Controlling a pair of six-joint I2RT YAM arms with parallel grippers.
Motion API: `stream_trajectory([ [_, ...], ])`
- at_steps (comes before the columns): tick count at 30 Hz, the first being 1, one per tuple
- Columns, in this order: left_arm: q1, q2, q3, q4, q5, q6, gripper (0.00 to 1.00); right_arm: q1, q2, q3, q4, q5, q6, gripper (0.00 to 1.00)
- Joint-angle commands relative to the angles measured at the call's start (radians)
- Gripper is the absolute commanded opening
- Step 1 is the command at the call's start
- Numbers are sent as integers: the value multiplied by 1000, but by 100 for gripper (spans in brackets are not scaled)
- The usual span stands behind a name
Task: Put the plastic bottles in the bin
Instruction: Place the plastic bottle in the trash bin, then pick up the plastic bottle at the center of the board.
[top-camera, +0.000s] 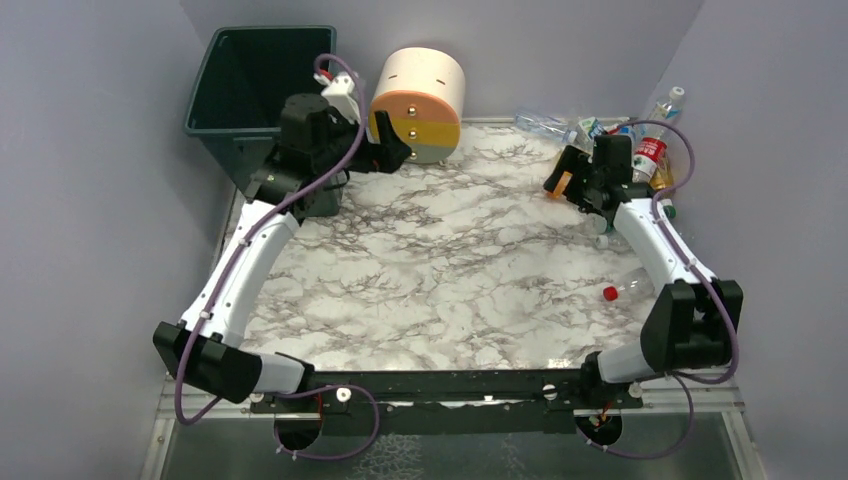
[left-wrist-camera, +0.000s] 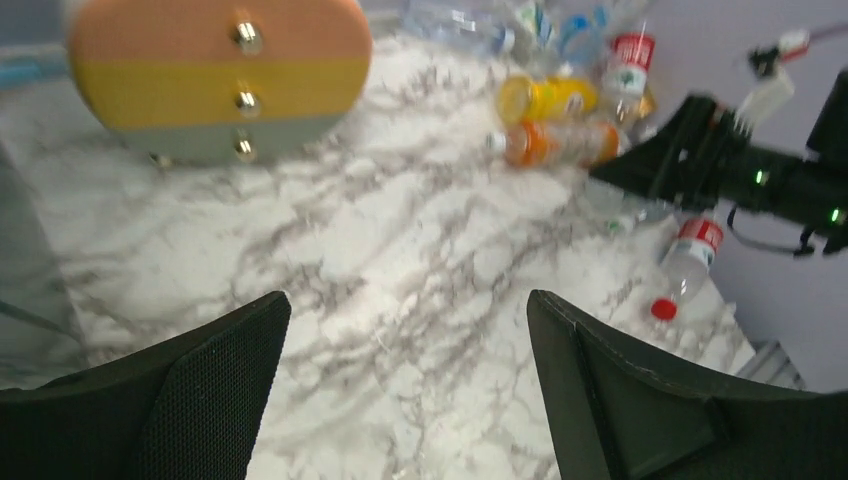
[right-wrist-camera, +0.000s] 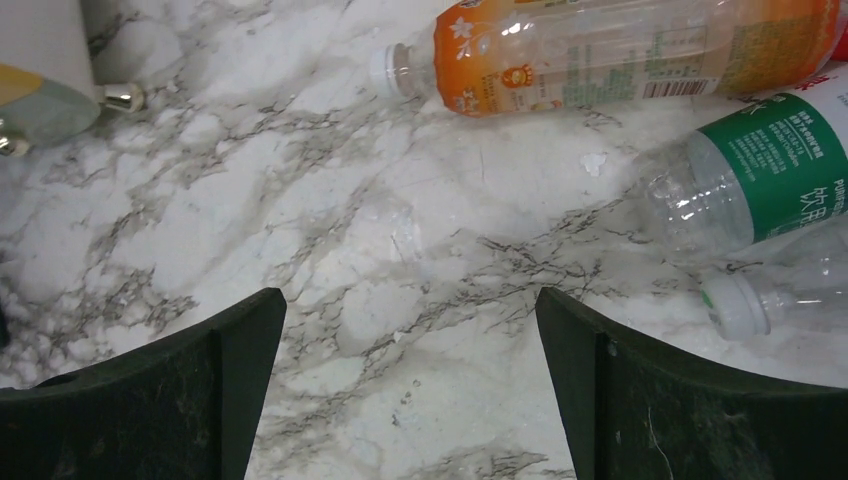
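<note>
Both pairs of jaws stand wide apart with nothing between them.

From overhead, the left gripper hangs at the 11 o'clock end of the white marble-patterned table, just beside the round cream, yellow and grey drawer unit. The tall dark green rectangular plastic bin stands at the table's 10 to 11 o'clock corner, right behind that arm. The right gripper sits at about 1 o'clock, next to the pile of small plastic bottles crowded into the 2 o'clock corner. One clear bottle with a red cap lies alone at 3 o'clock, close to the right arm.

From the left wrist, the two black fingers frame bare marble. The drawer unit's face fills the 11 o'clock corner. At 1 o'clock lie a yellow bottle and an orange bottle, one just beside the other, with a red-labelled bottle just past them. The red-capped clear bottle lies at 3 o'clock, below the right arm.

From the right wrist, its black fingers also span bare marble. The orange bottle lies on its side at 1 o'clock, a clear green-labelled bottle at 2 to 3 o'clock, and a clear white-capped bottle touches it at 3 o'clock.
</note>
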Motion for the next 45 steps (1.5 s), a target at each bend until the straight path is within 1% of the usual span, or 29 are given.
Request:
stream_trajectory([
  [1,-98,-50,-171,35,-28,-24,94,-12,86,84,12,98,-21,99],
  [6,-179,-105,-335,64,-35,-51,94,-19,188,153,89,204,-73,99],
  [8,-212,-120,-366,64,-48,-51,94,-24,239,196,97,218,-80,99],
  [15,-262,-149,-407,50,-66,-54,94,-35,462,365,63,259,-99,99],
  [21,-285,-145,-412,45,-74,-54,94,-48,557,443,37,255,-114,99],
  [26,-294,-129,-407,45,-80,-53,94,-49,562,398,76,227,-125,99],
  [31,-306,-114,-402,46,-88,-52,94,-48,601,399,63,193,-140,99],
  [34,-311,-107,-402,45,-92,-54,94,-48,614,377,81,132,-149,99],
  [38,-320,-97,-401,48,-99,-58,94,-48,626,361,54,51,-143,99],
  [45,-326,-75,-398,60,-108,-62,93,-48,504,165,145,-69,-140,98],
])
